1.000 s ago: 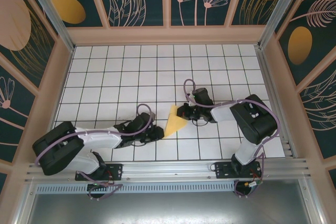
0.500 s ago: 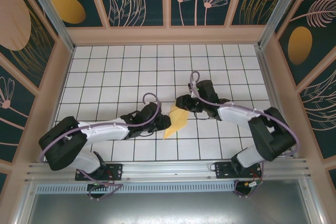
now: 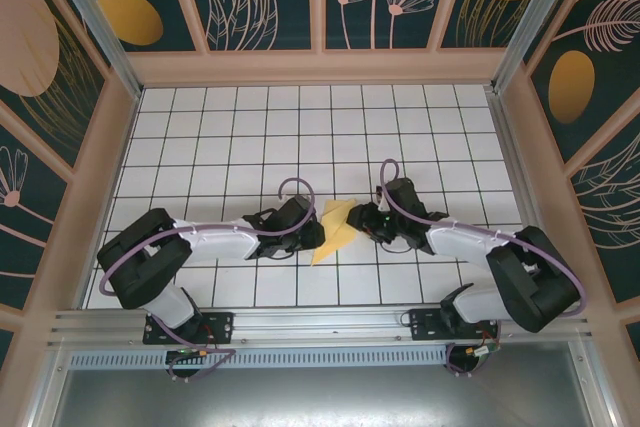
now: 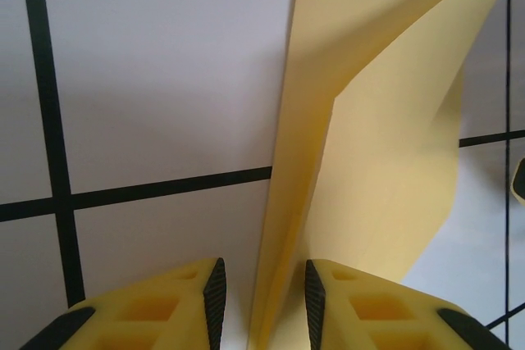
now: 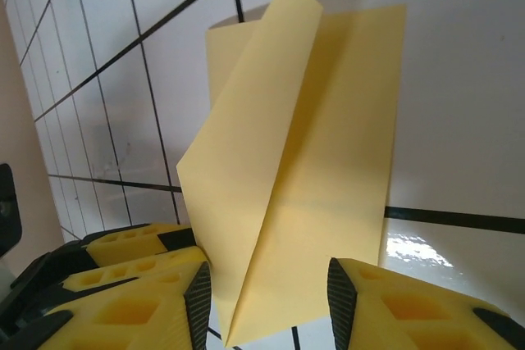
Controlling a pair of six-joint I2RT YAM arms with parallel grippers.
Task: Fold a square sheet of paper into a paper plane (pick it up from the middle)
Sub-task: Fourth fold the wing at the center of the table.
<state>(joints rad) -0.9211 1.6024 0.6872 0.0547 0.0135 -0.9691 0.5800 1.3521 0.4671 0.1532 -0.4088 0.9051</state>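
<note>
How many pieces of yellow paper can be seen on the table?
1. The paper, partly folded, is at the near middle of the table, between the left gripper and the right gripper. The arms could hide another.

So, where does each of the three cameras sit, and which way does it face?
Top external: above and behind the bases, looking down on the grid table; left arm and right arm meet at the folded yellow paper.
Left wrist: on the left arm, looking along the left fingers, the paper between them.
Right wrist: on the right arm, looking past the right fingers at the paper.
Shared: all see the paper.
</note>
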